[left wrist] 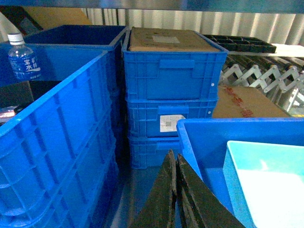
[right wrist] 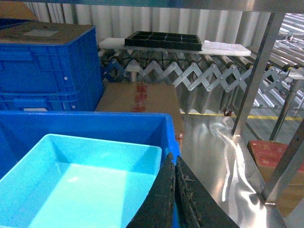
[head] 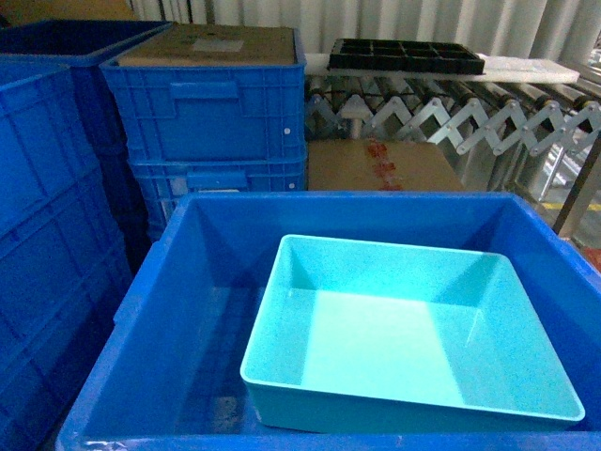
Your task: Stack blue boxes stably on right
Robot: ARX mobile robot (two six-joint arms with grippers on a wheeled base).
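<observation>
Inside the big blue bin, right half, sits one turquoise tub. Left gripper and right gripper both have jaws pressed together. I'd pinch opposite rims and lift level.

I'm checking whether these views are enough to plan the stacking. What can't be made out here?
- Head view: neither gripper appears, so their position over the turquoise tub is unknown.
- Left wrist view: the tub's right side is cut off by the frame edge; the left gripper hides the floor below.
- Right wrist view: the right gripper covers the tub's near corner.
- The label on the stacked crate is too blurred to read.
</observation>
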